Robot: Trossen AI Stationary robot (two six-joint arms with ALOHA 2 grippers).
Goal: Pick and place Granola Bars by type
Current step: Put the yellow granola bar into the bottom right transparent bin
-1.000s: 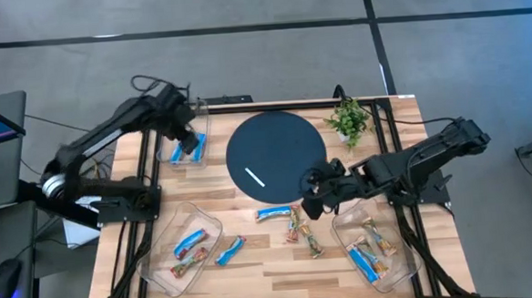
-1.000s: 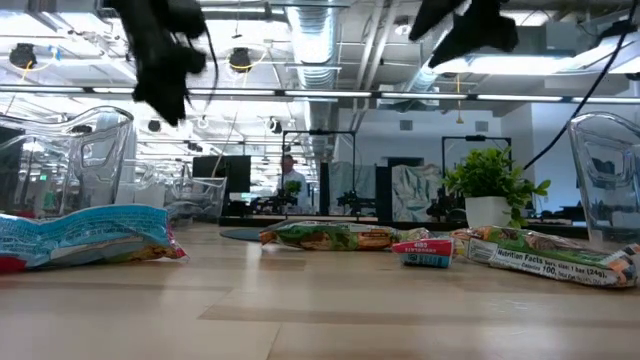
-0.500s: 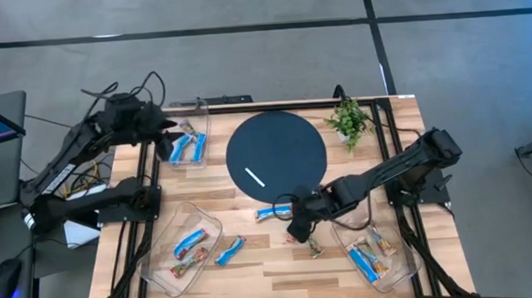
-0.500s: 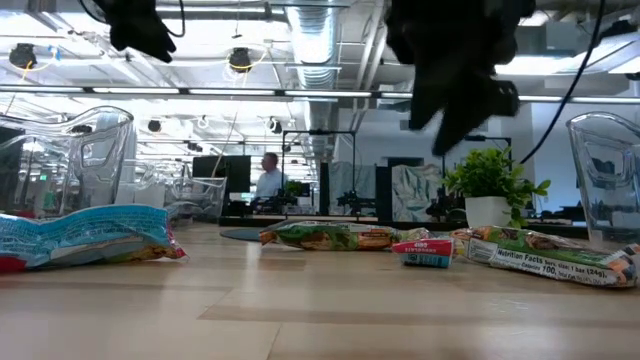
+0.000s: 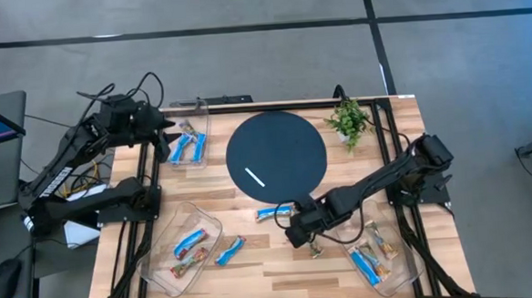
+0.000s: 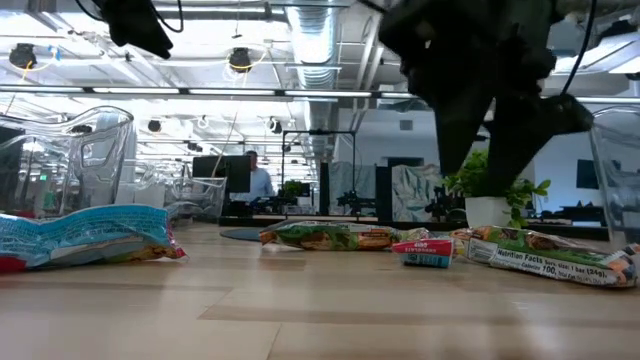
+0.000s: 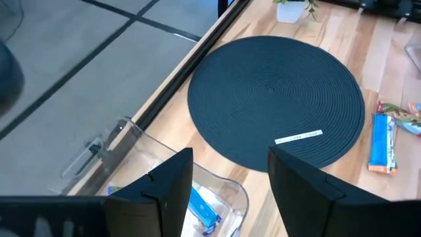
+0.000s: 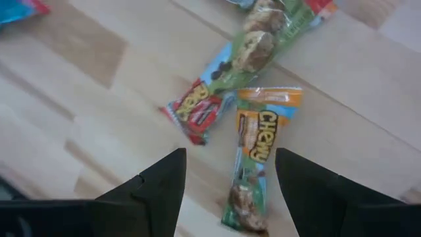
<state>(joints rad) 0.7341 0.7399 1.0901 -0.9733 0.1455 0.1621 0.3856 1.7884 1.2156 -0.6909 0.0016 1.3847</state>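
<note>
Several loose granola bars lie flat on the wooden table near its middle: a blue one (image 5: 274,212), a tan-and-green "Chewy" bar (image 8: 253,164) and a green one (image 8: 270,33) with a red end. My right gripper (image 8: 227,191) hangs open just above them (image 5: 295,232), with the Chewy bar's end between its fingers, and touches nothing. My left gripper (image 5: 162,136) is open and empty beside the far-left clear tray (image 5: 201,125), which holds blue bars (image 5: 186,146). Its wrist view (image 7: 227,191) looks across the tray toward the mat.
A dark round mat (image 5: 275,153) with a thin white stick (image 5: 255,177) lies at the far middle. A small potted plant (image 5: 348,119) stands at the far right. A near-left tray (image 5: 161,237) holds blue and red bars, and a near-right tray (image 5: 402,268) holds mixed bars. A blue bar (image 5: 230,250) lies beside the near-left tray.
My right gripper has gone from beside the mat toward the table's near side and down over the loose bars. My left gripper has drawn back from over the far-left tray toward the table's left edge and risen.
</note>
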